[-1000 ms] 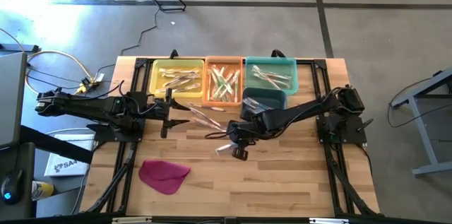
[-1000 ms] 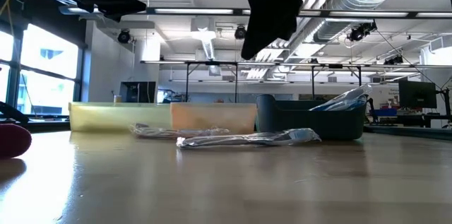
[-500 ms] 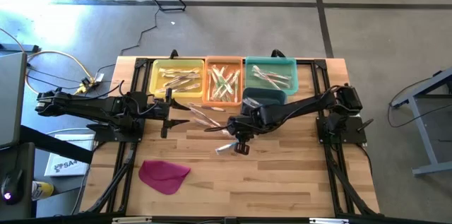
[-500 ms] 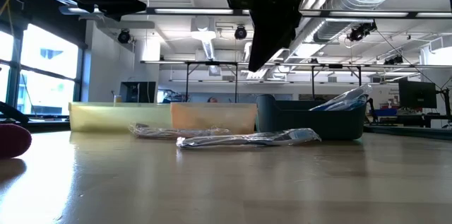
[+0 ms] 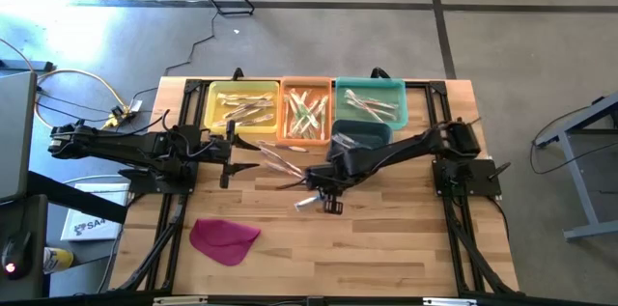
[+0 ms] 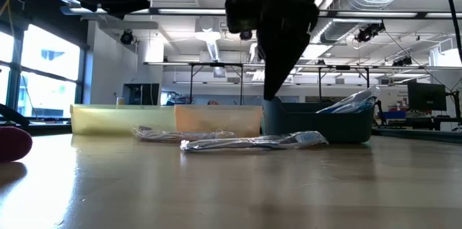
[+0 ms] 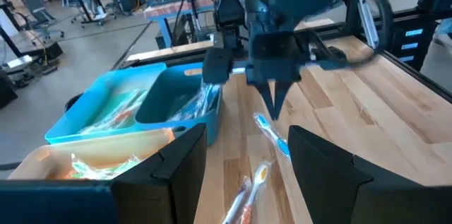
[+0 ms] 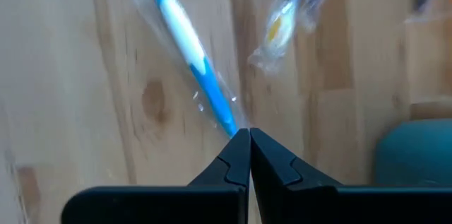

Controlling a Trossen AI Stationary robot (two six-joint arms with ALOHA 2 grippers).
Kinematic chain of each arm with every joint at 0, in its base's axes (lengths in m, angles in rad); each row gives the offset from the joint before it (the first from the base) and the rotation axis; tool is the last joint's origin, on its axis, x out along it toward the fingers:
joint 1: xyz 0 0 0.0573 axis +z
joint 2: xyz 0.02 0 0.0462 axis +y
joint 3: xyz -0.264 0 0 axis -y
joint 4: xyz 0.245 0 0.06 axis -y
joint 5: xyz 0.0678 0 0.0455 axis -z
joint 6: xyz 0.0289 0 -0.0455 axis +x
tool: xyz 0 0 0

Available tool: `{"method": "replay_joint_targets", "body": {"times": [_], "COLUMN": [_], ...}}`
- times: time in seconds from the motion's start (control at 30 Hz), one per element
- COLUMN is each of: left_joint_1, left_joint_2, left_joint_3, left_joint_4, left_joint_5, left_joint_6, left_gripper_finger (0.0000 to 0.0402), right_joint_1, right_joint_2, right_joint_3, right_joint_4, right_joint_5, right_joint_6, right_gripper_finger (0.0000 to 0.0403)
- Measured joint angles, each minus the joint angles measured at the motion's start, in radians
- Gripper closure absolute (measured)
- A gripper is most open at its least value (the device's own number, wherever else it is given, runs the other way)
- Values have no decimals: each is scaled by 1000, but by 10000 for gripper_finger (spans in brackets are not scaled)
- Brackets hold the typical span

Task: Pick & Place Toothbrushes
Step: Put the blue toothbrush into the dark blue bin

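Loose wrapped toothbrushes lie flat on the wooden table: a blue-handled one, an orange one and others. My right gripper is shut. It points steeply down and hangs clear above the table, over the near end of the blue toothbrush, touching nothing. My left gripper waits open and level at the table's left, facing the toothbrushes. More toothbrushes fill the bins at the far edge.
A yellow bin, an orange bin and a light teal bin line the far edge. A smaller dark teal bin stands before them, close to my right arm. A magenta cloth lies near left.
My right gripper has come down toward the loose toothbrushes and tipped to point more steeply downward, staying shut. The toothbrushes have not moved.
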Motion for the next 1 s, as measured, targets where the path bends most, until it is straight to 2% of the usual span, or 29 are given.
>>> {"method": "replay_joint_targets", "body": {"times": [0.17, 0.47, 0.6, 0.83, 1.0], "left_joint_1": [0, 0, 0, 0, 0], "left_joint_2": [0, 0, 0, 0, 0], "left_joint_3": [0, 0, 0, 0, 0], "left_joint_4": [-6, -9, -10, -10, -10], "left_joint_5": [-25, -42, -42, -42, -43], "left_joint_6": [0, 0, 0, 0, 0], "left_gripper_finger": [208, 208, 208, 208, 208], "right_joint_1": [-7, -20, -5, 14, 14], "right_joint_2": [33, 33, 33, 34, 34], "right_joint_3": [36, 36, 36, 36, 19], "right_joint_4": [-52, -49, -49, -49, -1], "right_joint_5": [-5, -5, 4, 0, -5], "right_joint_6": [-75, -72, -74, -74, -74], "right_gripper_finger": [399, 383, 339, 227, 188]}}
